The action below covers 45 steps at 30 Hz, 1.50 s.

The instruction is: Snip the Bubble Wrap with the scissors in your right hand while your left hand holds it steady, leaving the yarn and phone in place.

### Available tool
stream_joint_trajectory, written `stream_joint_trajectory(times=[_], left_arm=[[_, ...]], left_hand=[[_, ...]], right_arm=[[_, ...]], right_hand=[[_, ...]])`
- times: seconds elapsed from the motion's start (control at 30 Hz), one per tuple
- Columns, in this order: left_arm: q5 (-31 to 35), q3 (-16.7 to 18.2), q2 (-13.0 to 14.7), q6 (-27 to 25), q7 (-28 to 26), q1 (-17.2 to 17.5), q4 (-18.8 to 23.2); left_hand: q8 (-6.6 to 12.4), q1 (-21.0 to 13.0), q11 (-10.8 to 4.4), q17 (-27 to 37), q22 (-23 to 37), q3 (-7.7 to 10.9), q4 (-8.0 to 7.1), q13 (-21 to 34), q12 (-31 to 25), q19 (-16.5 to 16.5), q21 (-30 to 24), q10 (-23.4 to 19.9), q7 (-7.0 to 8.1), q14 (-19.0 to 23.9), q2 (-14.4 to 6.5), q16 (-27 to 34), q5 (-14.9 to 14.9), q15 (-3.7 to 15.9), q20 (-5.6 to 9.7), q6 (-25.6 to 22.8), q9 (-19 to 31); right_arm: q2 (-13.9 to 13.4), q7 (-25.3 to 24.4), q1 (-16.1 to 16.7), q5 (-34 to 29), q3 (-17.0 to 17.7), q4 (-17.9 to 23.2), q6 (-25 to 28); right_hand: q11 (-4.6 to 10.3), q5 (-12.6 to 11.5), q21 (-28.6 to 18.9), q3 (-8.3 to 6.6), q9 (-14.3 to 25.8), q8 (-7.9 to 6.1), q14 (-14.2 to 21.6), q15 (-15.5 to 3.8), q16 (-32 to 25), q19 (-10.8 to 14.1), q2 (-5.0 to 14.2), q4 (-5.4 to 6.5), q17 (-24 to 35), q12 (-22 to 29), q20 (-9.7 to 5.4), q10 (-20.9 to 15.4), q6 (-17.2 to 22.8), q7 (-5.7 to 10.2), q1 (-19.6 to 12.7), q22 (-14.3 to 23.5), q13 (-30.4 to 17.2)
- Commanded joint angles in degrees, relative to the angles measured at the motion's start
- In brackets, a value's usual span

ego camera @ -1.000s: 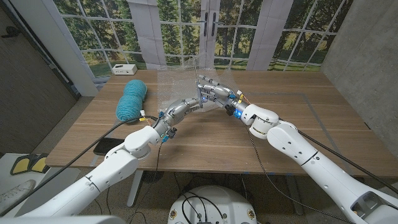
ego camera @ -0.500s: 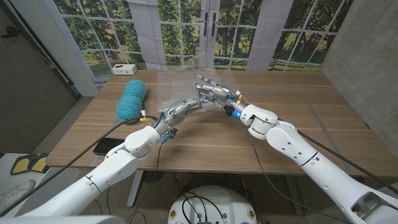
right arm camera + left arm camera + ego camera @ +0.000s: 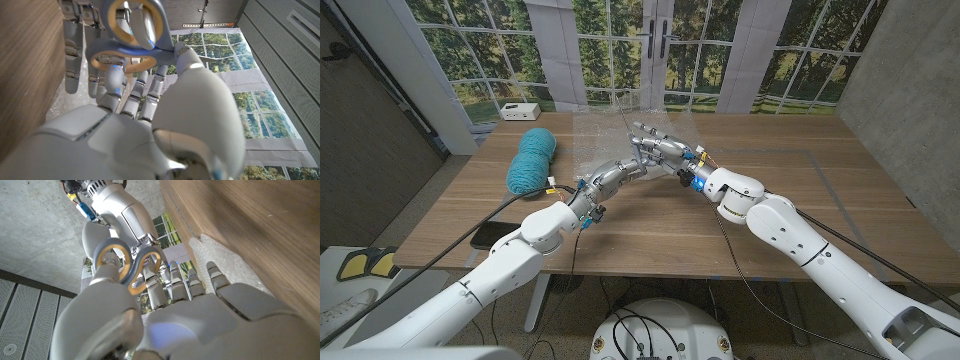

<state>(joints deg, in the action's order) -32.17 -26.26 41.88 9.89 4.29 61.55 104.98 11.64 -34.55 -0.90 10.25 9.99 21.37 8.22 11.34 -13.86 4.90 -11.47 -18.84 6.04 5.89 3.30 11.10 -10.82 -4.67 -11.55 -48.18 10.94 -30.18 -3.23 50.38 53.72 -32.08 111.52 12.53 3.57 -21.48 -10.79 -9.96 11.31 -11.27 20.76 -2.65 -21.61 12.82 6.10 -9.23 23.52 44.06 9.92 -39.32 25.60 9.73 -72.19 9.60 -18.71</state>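
Only wrist views show scissors loops (grey, yellow-lined).

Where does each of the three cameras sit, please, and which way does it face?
Head view: on the robot's head, facing down over both arms at the table, yarn and bubble wrap.
Left wrist view: on the left wrist, looking along the left hand toward the scissors.
Right wrist view: on the right wrist, looking along the right hand, whose fingers rest against the scissors' handles.
Both wrist views share the scissors and bubble wrap.
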Motion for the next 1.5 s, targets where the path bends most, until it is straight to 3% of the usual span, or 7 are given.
stream_joint_trajectory(times=[0.03,0.3,0.53,0.67,0.87,0.97,1.5], left_arm=[[-0.3,-0.2,-0.2,0.5,0.8,-0.5,-0.6],[-0.5,0.0,0.0,0.7,0.9,-0.2,-0.7],[-1.8,0.2,-0.6,1.1,1.5,-0.2,-1.2],[-2.1,0.4,-1.4,1.9,0.9,0.1,-1.6],[-2.7,0.5,-1.7,2.4,1.3,0.2,-1.9],[-2.5,0.4,-1.5,2.1,1.2,0.1,-1.7],[-3.0,0.1,-1.3,0.7,1.7,-0.5,-1.7]], left_hand=[[-0.16,-0.9,-4.47,0.2,0.3,-0.34,0.01,0.4,-0.5,-0.1,0.2,-2.4,-0.19,0.2,-0.4,0.2,-0.2,0.8,-0.16,0.0,0.1],[-0.32,-1.2,-2.89,0.2,0.3,-0.39,-0.03,0.5,-0.3,0.0,0.1,-2.1,0.16,0.4,-0.7,0.3,-0.2,1.02,-0.21,0.2,0.2],[-0.02,-1.4,-0.34,0.1,0.4,-0.63,-0.11,0.5,-0.6,0.4,0.0,-3.3,0.54,1.0,-0.8,0.4,-0.1,1.34,-0.27,-0.8,0.2],[0.31,-1.5,-0.33,0.1,0.4,-0.71,-0.1,0.4,-0.5,0.6,-0.1,-3.3,0.16,1.2,-0.9,0.4,-0.1,1.45,-0.24,-1.8,0.2],[-0.48,-2.8,0.0,0.1,0.4,-0.39,0.3,0.4,0.3,1.0,-0.2,-1.8,0.8,0.9,-1.5,0.1,-0.1,1.31,-0.47,-0.3,0.2],[-0.92,-3.1,0.4,0.1,0.4,-0.45,0.36,0.4,0.6,0.8,-0.1,-1.2,0.91,0.6,-1.6,-0.1,0.0,1.16,-0.53,0.9,0.2],[-0.94,-2.5,0.87,0.2,0.4,-1.33,-0.01,0.3,0.8,0.6,0.0,-0.8,-0.07,0.3,-1.0,-0.1,0.3,0.48,-0.65,1.8,0.2]], right_arm=[[0.6,-1.5,0.3,-0.3,0.3,-0.5,-0.4],[1.3,-3.8,1.2,-1.6,1.6,-0.7,-3.0],[1.6,-4.8,1.8,-2.7,1.6,-0.7,-4.0],[1.6,-5.8,2.2,-3.6,1.7,-0.5,-4.5],[1.8,-7.2,2.9,-4.4,1.9,-0.1,-5.2],[1.9,-7.8,3.1,-4.6,2.0,0.2,-5.2],[1.1,-5.0,3.4,-6.9,1.8,-0.1,-8.0]], right_hand=[[9.08,-0.2,-0.1,-0.09,0.1,-0.47,0.3,-9.89,0.2,0.3,0.02,0.15,0.1,0.0,0.19,-9.7,0.6,-0.03,-0.6,0.2,-0.2],[9.08,-0.1,-0.1,-0.03,0.1,-0.77,0.4,-9.96,0.2,0.4,0.03,0.15,0.2,-0.1,0.0,-9.8,1.9,0.29,-0.7,0.2,0.2],[9.07,0.4,-0.1,0.06,0.1,-1.29,0.9,-10.16,0.1,0.4,0.04,0.04,0.3,-0.2,-0.66,-10.2,4.5,0.52,-1.2,0.2,0.9],[9.12,0.9,0.0,0.16,0.1,-1.38,1.1,-10.14,0.1,0.2,-0.49,-0.28,0.3,0.0,-0.63,-11.6,5.7,0.4,-1.8,0.1,1.6],[9.07,1.5,0.5,0.3,0.1,-1.79,1.9,-10.24,-0.1,-1.5,-0.98,-0.34,0.4,0.1,-2.05,-12.8,8.2,0.19,-2.5,0.1,2.6],[9.04,1.7,0.6,0.33,0.1,-1.7,2.0,-10.25,-0.1,-2.1,-1.08,-0.33,0.4,0.1,-0.69,-13.0,8.4,0.29,-2.7,0.1,2.8],[9.12,1.9,0.6,0.41,0.1,-1.4,1.6,-10.14,0.2,-2.4,-1.17,-0.21,0.4,0.0,0.2,-13.3,8.3,0.51,-2.8,0.0,3.2]])
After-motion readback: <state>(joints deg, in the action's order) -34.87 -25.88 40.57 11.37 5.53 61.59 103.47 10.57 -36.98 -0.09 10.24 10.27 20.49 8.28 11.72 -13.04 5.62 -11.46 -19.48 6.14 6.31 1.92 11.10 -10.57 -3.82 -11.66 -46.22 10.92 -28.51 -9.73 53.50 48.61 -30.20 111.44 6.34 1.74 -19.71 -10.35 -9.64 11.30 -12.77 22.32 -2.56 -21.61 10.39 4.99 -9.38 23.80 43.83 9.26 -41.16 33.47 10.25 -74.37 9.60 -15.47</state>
